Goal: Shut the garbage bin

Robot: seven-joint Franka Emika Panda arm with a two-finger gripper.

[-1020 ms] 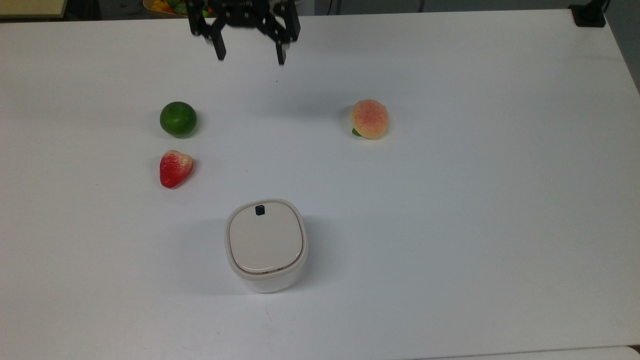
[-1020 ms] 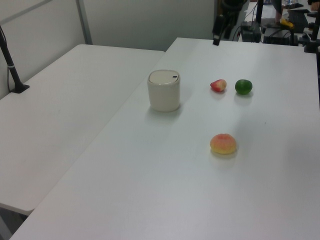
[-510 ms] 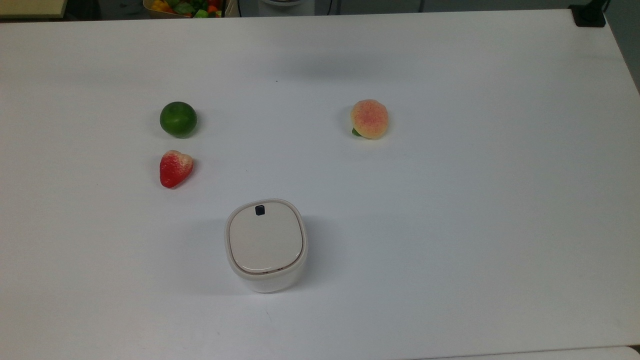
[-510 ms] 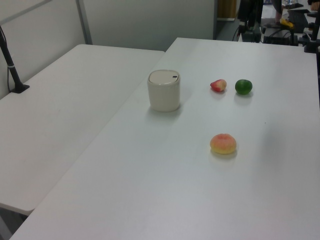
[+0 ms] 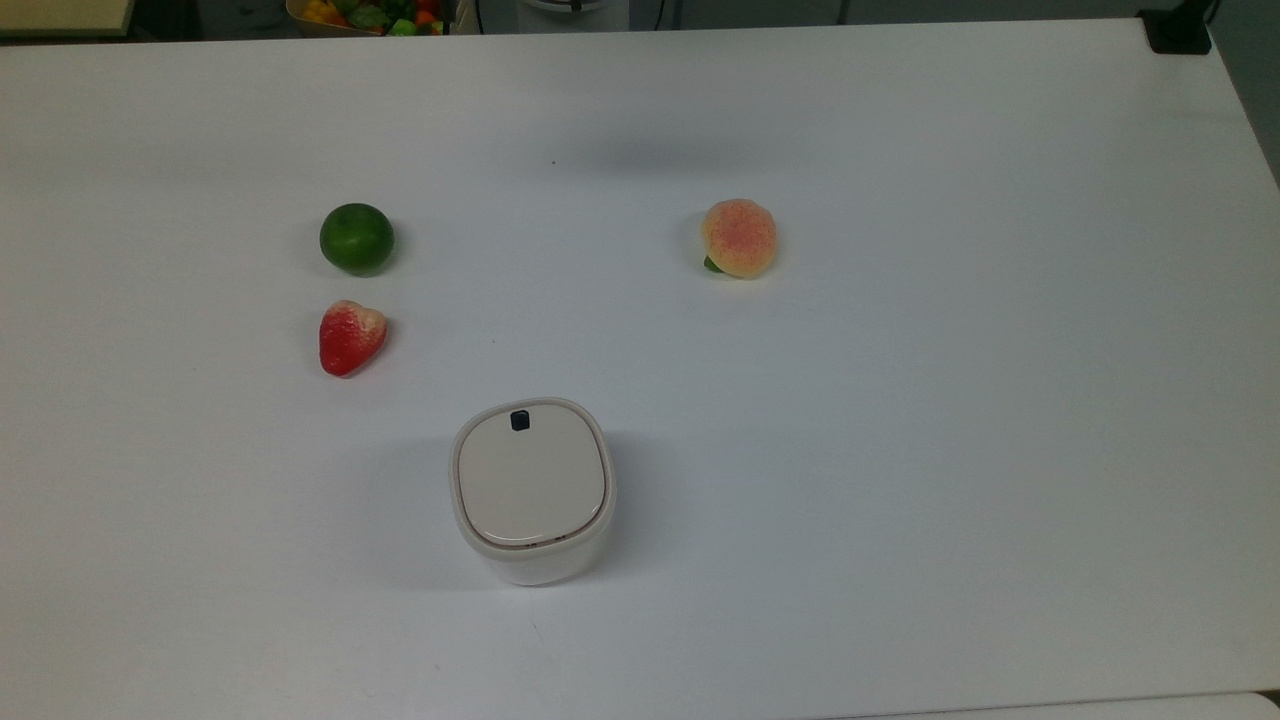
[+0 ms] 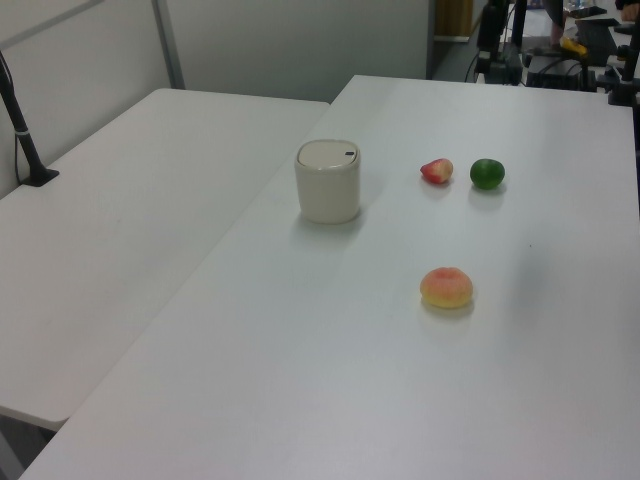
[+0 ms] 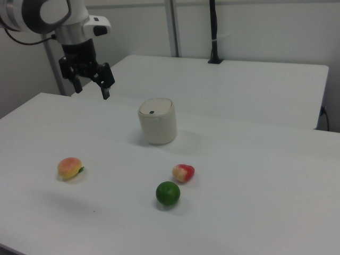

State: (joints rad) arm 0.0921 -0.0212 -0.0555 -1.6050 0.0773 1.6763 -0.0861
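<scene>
Right view has the gripper (image 7: 91, 87) in the upper left of the frame, hanging in the air on the white arm (image 7: 50, 15) with its two black fingers (image 7: 105, 90) spread apart and nothing between them. The garbage bin (image 7: 158, 121) stands lower and to the right of it, near the frame's centre, well apart from the fingers and untouched.

Seen in the top view, the bin (image 5: 531, 490) sits in the lower middle of the frame on the white table (image 5: 900, 400). It stands upright, and its lid (image 5: 531, 482) lies flat and level inside the rim, shut. The small black tab (image 5: 520, 421) is at the lid's upper edge in the top view; in the right view it faces the frame's lower left. The plan is a rounded square with no clearly longer side, and the body looks a little taller than wide in the left view (image 6: 328, 182).

The tub is smooth cream-white plastic with soft corners; the lid is a flatter beige. A round, glossy green lime (image 5: 356, 239) and a red, heart-shaped strawberry (image 5: 350, 337) with a pale top lie in the left half of the top view, the strawberry nearer the bin. A fuzzy-looking orange-pink peach (image 5: 739, 237) lies up and to the right.
</scene>
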